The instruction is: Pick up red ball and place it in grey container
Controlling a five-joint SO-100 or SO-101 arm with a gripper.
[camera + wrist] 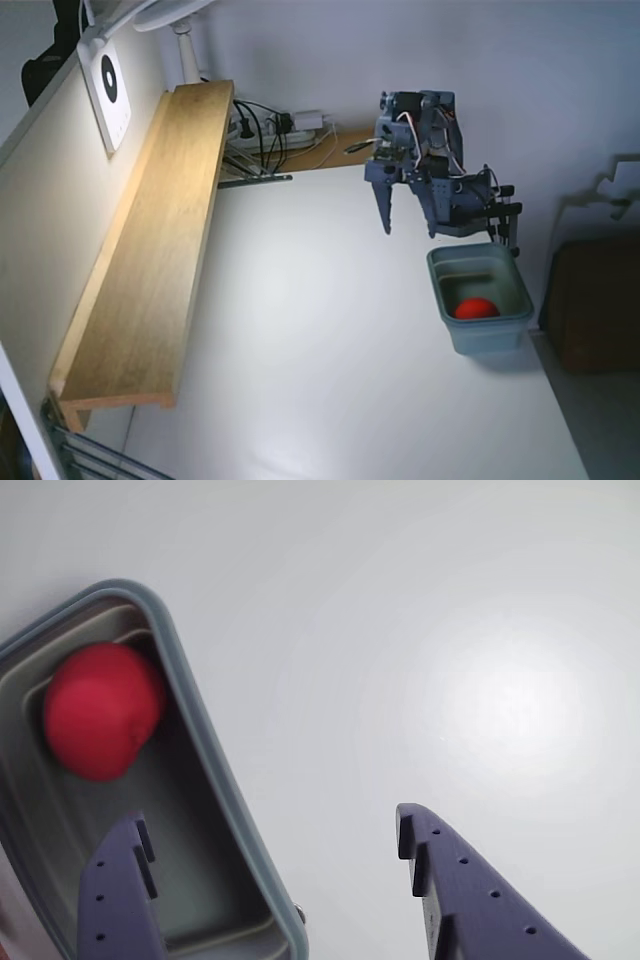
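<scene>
The red ball (476, 308) lies inside the grey container (508, 334) at the right side of the white table in the fixed view. In the wrist view the red ball (101, 710) rests at the far end of the grey container (190, 720), at the left. My gripper (410, 225) is open and empty, raised above the table just left of and behind the container. In the wrist view my gripper (270, 845) has its jaws spread wide, one finger over the bin, the other over bare table.
A long wooden shelf (150, 250) runs along the left wall. Cables and a power strip (275, 130) lie at the back. A white lamp (150, 20) stands at the top left. A dark box (595, 300) sits beyond the table's right edge.
</scene>
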